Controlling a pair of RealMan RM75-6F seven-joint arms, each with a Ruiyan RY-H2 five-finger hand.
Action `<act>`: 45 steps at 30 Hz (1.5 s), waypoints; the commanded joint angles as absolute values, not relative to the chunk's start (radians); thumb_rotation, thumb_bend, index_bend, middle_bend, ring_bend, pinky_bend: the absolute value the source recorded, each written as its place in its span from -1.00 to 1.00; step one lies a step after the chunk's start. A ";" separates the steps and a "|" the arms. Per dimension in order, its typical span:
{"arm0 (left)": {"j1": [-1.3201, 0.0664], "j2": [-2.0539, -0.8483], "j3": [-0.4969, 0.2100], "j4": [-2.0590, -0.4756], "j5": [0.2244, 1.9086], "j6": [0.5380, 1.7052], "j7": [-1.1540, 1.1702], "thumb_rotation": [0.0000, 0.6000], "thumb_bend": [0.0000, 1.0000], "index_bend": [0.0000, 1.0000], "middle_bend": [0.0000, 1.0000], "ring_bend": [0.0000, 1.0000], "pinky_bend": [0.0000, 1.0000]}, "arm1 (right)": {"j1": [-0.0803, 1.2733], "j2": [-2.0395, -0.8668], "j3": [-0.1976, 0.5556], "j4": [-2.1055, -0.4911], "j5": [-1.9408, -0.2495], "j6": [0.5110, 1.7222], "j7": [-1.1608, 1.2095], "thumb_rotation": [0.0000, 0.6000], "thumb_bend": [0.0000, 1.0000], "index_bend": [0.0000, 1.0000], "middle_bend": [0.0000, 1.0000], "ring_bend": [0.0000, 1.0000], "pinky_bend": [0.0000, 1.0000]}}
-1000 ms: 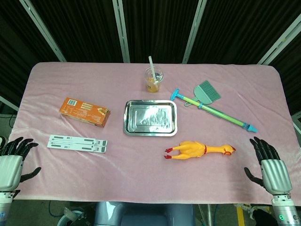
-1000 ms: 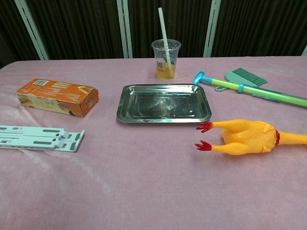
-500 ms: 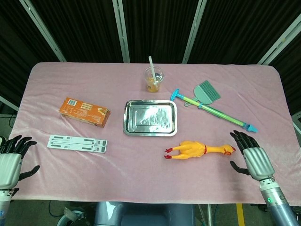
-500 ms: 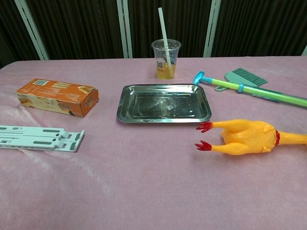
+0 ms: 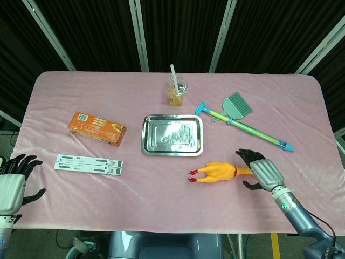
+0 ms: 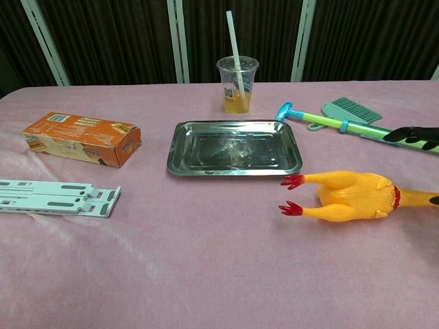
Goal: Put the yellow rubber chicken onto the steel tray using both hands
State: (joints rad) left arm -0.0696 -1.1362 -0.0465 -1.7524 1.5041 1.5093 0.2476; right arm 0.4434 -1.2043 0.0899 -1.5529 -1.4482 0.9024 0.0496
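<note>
Lying flat on the pink tabletop [image 5: 161, 183], the yellow rubber chicken [image 5: 221, 172] rests just in front of the steel tray [image 5: 172, 134], a little toward the robot's right, apart from the tray's near rim. Its long axis runs roughly left to right: red feet point toward the middle of the tabletop, neck and head toward the right hand [image 5: 261, 172]. That hand is at the head end, fingers spread and curved over it, holding nothing that I can see; whether they touch the toy I cannot tell. The left hand [image 5: 12, 183] hovers well away at the tabletop's near left corner, fingers apart, empty, so the right hand is by far the nearer. I judge the left still has to cross to the feet end before a two-handed lift

The chicken's head is hidden under the right hand in the head view. The chest view cuts off the neck at the frame edge and shows only dark fingertips [image 6: 411, 135] at the right border. The left hand is missing from that view
</note>
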 commanded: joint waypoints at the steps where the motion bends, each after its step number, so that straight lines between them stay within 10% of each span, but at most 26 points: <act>1: -0.070 -1.136 -0.044 -1.752 1.501 1.505 0.247 1.00 -0.87 -0.44 -0.63 -0.79 -0.68 | 0.470 -1.229 0.087 -1.524 -1.425 0.862 0.044 1.00 -0.37 -1.00 -0.88 -0.85 -0.75; 16: -0.066 -1.130 -0.037 -1.746 1.496 1.504 0.230 1.00 -0.87 -0.44 -0.64 -0.79 -0.68 | 0.530 -1.284 0.064 -1.430 -1.358 0.755 0.049 1.00 -0.37 -0.77 -0.68 -0.74 -0.70; 35: -0.061 -1.126 -0.032 -1.742 1.498 1.511 0.212 1.00 -0.87 -0.42 -0.64 -0.79 -0.68 | 0.543 -1.345 0.058 -1.344 -1.413 0.815 0.162 1.00 -0.22 0.41 0.19 0.16 0.34; 45: -0.073 -1.129 -0.033 -1.732 1.516 1.502 0.194 1.00 -0.87 -0.39 -0.62 -0.79 -0.68 | 0.526 -1.323 0.031 -1.359 -1.496 0.895 0.309 1.00 -0.17 0.69 0.40 0.37 0.57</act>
